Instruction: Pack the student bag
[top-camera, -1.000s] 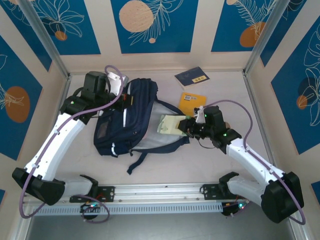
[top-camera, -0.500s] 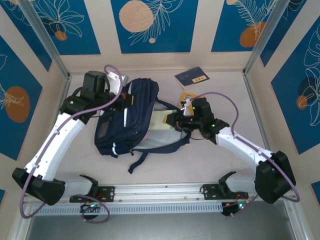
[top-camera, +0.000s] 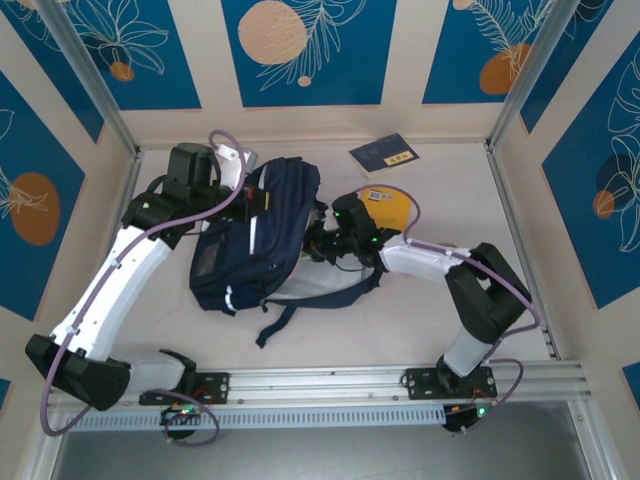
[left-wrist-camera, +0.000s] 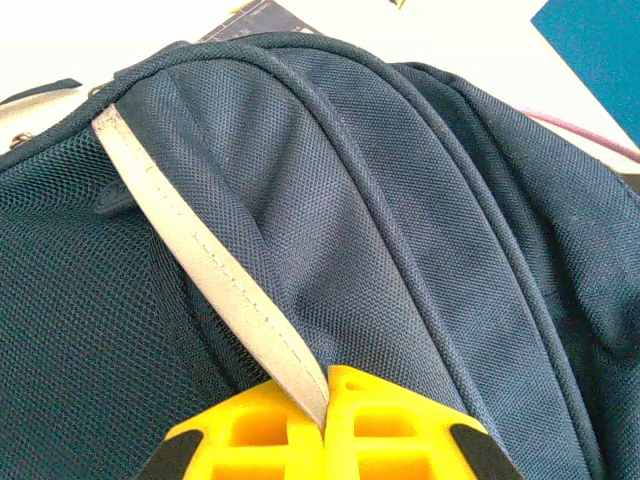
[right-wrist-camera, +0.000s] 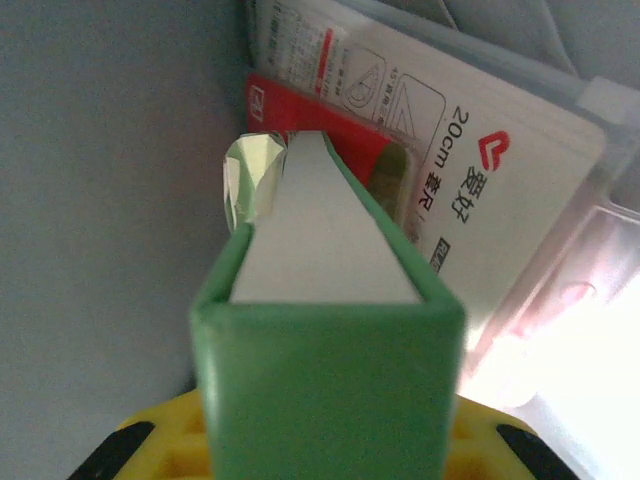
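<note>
Since a second ago the right arm has stretched leftward. The right gripper (top-camera: 322, 240) now sits at the open mouth of the backpack (top-camera: 250, 240), where before it hung back beside the orange book (top-camera: 392, 206). The backpack and the left arm have not shifted.

The backpack lies flat on the left-middle of the table (top-camera: 420, 310), between the two arms, with its straps trailing toward the near edge.

In the right wrist view the right gripper (right-wrist-camera: 325, 435) is clamped on a green notebook (right-wrist-camera: 330, 370), its white page edge pointing into the grey lining. Just beyond the notebook lies a clear packet (right-wrist-camera: 450, 170) with a red label.

In the left wrist view the left gripper (left-wrist-camera: 325, 420) is pinched tight on a pale strip (left-wrist-camera: 200, 250) sewn along the backpack's navy fabric (left-wrist-camera: 420, 220). From above, this gripper (top-camera: 250, 197) is at the backpack's far end.

A dark blue booklet (top-camera: 384, 153) rests near the far wall, apart from the rest.
</note>
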